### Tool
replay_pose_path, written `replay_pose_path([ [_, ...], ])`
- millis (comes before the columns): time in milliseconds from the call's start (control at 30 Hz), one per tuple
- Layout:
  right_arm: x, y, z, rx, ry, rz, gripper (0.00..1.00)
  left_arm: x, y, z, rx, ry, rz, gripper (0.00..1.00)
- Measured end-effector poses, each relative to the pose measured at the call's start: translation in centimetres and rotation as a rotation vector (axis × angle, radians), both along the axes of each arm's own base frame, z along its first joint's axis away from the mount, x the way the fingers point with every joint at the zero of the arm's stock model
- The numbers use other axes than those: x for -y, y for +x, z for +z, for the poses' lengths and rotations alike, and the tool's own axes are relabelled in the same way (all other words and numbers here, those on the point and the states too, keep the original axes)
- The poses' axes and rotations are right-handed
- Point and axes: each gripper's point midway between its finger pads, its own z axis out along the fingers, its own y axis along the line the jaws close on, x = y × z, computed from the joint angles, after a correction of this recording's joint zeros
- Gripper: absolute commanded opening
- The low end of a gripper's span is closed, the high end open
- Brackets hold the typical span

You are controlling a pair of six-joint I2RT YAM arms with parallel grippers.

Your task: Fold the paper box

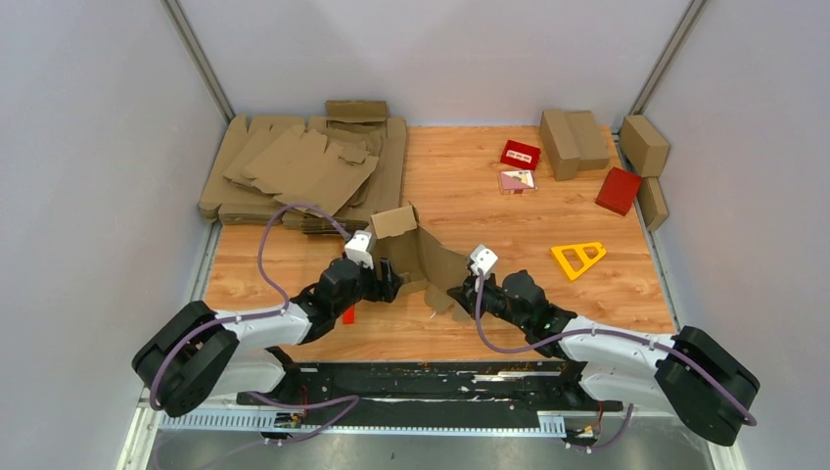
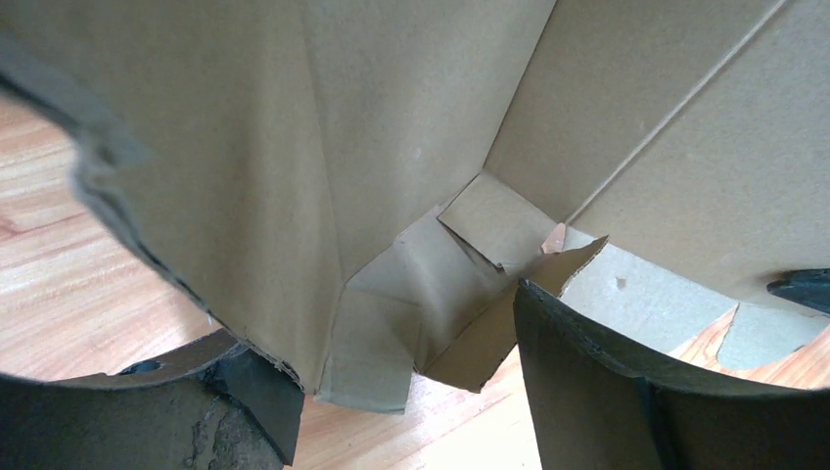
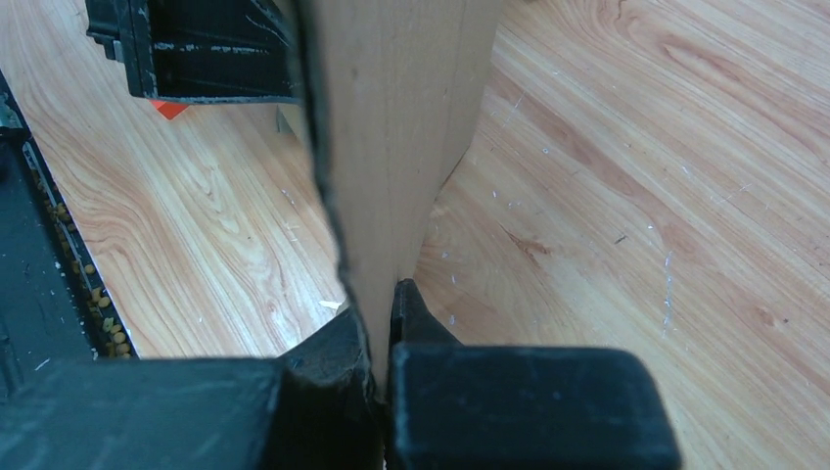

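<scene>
- Top external view: near the table's (image 1: 626,284) front edge, the right gripper (image 1: 462,292) is clamped tight on a panel of the paper box (image 1: 423,257).
- On the other side, the left gripper (image 1: 389,281) has its fingers (image 2: 607,392) spread apart around a folded corner, not pinching it.
- The half-folded paper box stands on the table between both grippers.
- Farther back lie a yellow triangle (image 1: 577,257) and a pile of flat cardboard sheets (image 1: 294,166).

Upright paper box (image 1: 429,258) blocks near centre; flat cardboard stack (image 1: 294,166) fills far-left; bare table (image 1: 460,191) beyond box
</scene>
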Motion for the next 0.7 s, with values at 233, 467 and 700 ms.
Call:
replay_pose_path([
  [233, 0.1, -0.3, 0.0, -0.009, 0.005, 0.000, 0.00, -0.3, -0.8, -0.7, -0.006, 0.015, 0.037, 0.82],
  [467, 0.0, -0.5, 0.0, -0.013, 0.009, 0.003, 0.00, -0.3, -1.6, -0.5, 0.017, 0.014, 0.043, 0.82],
  [700, -0.4, -1.1, 0.1, -0.014, 0.012, 0.029, 0.00, 0.6, -2.4, -0.6, 0.026, 0.022, 0.023, 0.82],
])
